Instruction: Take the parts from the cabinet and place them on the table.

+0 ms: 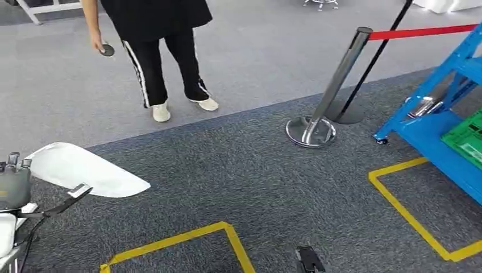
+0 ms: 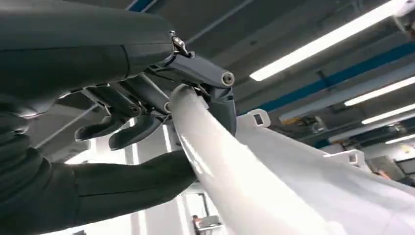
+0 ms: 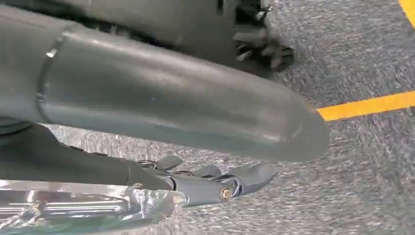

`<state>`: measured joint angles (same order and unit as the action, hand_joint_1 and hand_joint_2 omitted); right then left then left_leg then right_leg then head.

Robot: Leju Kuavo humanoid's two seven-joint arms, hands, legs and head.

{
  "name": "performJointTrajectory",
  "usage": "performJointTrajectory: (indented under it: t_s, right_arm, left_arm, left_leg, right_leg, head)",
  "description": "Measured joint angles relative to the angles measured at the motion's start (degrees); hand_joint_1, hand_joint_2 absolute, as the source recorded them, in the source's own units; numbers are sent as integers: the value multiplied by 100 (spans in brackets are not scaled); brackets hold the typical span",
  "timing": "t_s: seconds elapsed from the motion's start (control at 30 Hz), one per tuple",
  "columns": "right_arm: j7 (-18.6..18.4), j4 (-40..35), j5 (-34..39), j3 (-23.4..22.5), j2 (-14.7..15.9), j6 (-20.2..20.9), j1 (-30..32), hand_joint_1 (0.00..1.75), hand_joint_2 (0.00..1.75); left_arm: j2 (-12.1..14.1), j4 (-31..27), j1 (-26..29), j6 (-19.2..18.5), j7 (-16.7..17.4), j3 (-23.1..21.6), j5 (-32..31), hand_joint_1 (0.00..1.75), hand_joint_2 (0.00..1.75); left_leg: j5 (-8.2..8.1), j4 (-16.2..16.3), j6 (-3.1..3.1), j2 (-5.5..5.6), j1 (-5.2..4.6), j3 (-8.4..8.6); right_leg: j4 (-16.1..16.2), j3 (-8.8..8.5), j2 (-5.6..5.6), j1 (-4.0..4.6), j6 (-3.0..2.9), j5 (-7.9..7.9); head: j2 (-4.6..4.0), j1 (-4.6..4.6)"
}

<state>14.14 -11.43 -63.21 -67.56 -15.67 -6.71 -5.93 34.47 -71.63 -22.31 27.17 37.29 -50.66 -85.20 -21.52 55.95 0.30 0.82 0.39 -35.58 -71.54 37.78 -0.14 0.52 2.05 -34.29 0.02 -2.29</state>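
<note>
A large white curved part (image 1: 85, 169) juts out over the carpet at the lower left of the head view. My left hand (image 1: 14, 187) grips its near end. In the left wrist view the fingers (image 2: 195, 78) hook over the part's (image 2: 274, 191) rim and the thumb (image 2: 132, 178) presses from the other side. My right hand (image 3: 205, 178) hangs over the grey carpet with its fingers stretched out and nothing between them and the thumb. The blue cabinet (image 1: 426, 133) stands at the right edge, with a shiny metal piece (image 1: 423, 106) and a green crate (image 1: 469, 139) on it.
A person (image 1: 153, 51) in dark clothes stands ahead on the lighter floor, holding a small dark disc (image 1: 107, 50). A chrome stanchion (image 1: 318, 122) with a red belt (image 1: 420, 32) stands left of the cabinet. Yellow tape outlines (image 1: 398, 199) mark the carpet.
</note>
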Motion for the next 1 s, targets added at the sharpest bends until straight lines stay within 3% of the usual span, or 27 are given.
performJointTrajectory:
  t_s: [0.03,0.07,0.1,0.17,0.2,0.23,0.33,0.37,0.4,0.43,0.47,0.53,0.57,0.6,0.7,0.77,0.8,0.9,0.93,0.97,1.0]
  right_arm:
    - [0,0,-11,0,0,-16,5,0,0]
    - [-2,0,-35,2,0,-40,7,0,0]
    - [-7,0,-88,6,0,-79,5,0,0]
    - [-70,0,-236,41,0,-212,-8,0,0]
    - [-124,0,-323,85,0,-306,-11,0,0]
    - [-179,9,-385,131,-4,-394,-6,0,0]
    - [-313,9,-509,234,-4,-667,-41,0,0]
    - [-328,9,-525,271,-4,-757,-43,0,0]
    - [-339,9,-529,297,-7,-819,-53,0,0]
    - [-341,9,-533,306,-7,-868,-53,0,0]
    - [-341,9,-536,319,-7,-903,-46,0,0]
    - [-304,9,-514,334,-4,-977,-25,0,0]
    - [-286,9,-501,334,0,-993,-24,0,0]
    - [-278,9,-501,334,0,-1003,-27,0,0]
    - [-275,9,-501,334,0,-1003,-28,0,0]
    - [-269,9,-501,336,0,-1008,-37,0,0]
    - [-271,9,-505,339,0,-1027,-48,0,0]
    - [-273,9,-516,345,0,-1038,-61,0,0]
    - [-271,9,-516,350,0,-1038,-69,0,0]
    - [-269,11,-516,356,0,-1043,-73,0,0]
    - [-271,11,-516,361,0,-1043,-69,0,0]
  left_arm:
    - [0,0,22,0,0,0,0,175,175]
    - [4,2,40,2,0,0,0,175,175]
    - [9,2,52,9,0,-2,0,175,175]
    - [7,4,51,39,0,0,0,175,175]
    - [2,11,43,61,0,0,0,175,175]
    - [0,24,23,81,0,0,0,175,175]
    - [-2,81,32,129,-11,-2,0,175,175]
    - [7,120,48,153,-11,-7,0,175,175]
    - [4,144,66,177,-11,-2,0,175,175]
    - [9,166,39,190,-11,0,0,175,175]
    - [-6,190,19,210,-11,11,0,175,175]
    - [-48,238,41,225,-17,11,0,175,175]
    - [-66,273,61,225,-17,11,0,175,175]
    - [-74,295,73,227,-17,11,0,175,175]
    - [-74,297,73,227,-17,11,0,175,175]
    - [-74,324,74,227,-17,13,0,175,175]
    - [-94,352,10,232,-26,37,0,175,175]
    - [-92,400,25,232,-33,37,0,175,175]
    - [-98,407,28,234,-33,42,0,175,175]
    - [-98,418,-3,234,-35,50,0,175,175]
    - [-120,428,-20,236,-37,59,0,175,175]
  left_leg:
    - [3,1,1,70,4,-6]
    - [6,3,-2,150,11,-7]
    - [10,7,-10,231,22,-5]
    - [18,16,-42,396,54,-2]
    - [17,24,-78,478,70,-7]
    - [30,57,-126,555,50,-54]
    - [140,1,-252,749,107,-146]
    - [166,-16,-298,834,105,-159]
    - [101,50,-305,550,73,-198]
    - [-78,304,-318,253,46,-316]
    - [-295,716,-331,107,43,-505]
    - [-655,1613,-330,2,44,-924]
    - [-670,1785,-323,-4,44,-999]
    - [-564,1686,-311,-5,43,-922]
    - [-544,1656,-309,-5,43,-906]
    - [-302,1210,-279,-32,29,-655]
    - [-43,29,-122,-571,-150,5]
    - [-23,-6,-58,-337,-141,-16]
    - [-6,-28,-35,-267,-97,5]
    - [-6,-28,-6,-206,-80,5]
    - [0,-28,24,-140,-65,0]
  right_leg:
    - [-384,192,5,0,8,-122]
    - [-504,267,5,-4,10,-94]
    - [-321,197,7,-9,13,86]
    - [573,-198,107,-47,22,612]
    - [1074,-424,337,-99,48,826]
    - [1238,-491,625,-141,62,756]
    - [1259,-525,462,-99,-40,738]
    - [1295,-533,378,-125,-89,770]
    - [1313,-545,302,-128,-132,795]
    - [1321,-546,233,-112,-172,796]
    - [1321,-543,152,-91,-184,797]
    - [1320,-533,-32,-59,-213,783]
    - [1320,-533,-124,-49,-219,779]
    - [1320,-537,-197,-40,-225,775]
    - [1320,-537,-207,-39,-225,774]
    - [1321,-543,-302,-30,-231,768]
    - [1302,-551,-540,28,-159,705]
    - [1338,-624,-777,45,-105,659]
    - [1259,-576,-550,15,-51,577]
    - [1034,-489,-248,8,-40,438]
    - [599,-290,-83,0,-34,226]
  head:
    - [0,-2]
    - [0,0]
    - [0,0]
    - [0,0]
    - [0,-2]
    - [0,0]
    - [2,9]
    - [0,2]
    - [0,22]
    - [0,61]
    - [0,57]
    - [0,61]
    - [0,57]
    - [0,59]
    - [0,59]
    - [0,57]
    - [0,61]
    - [0,44]
    - [0,35]
    - [0,35]
    - [0,26]
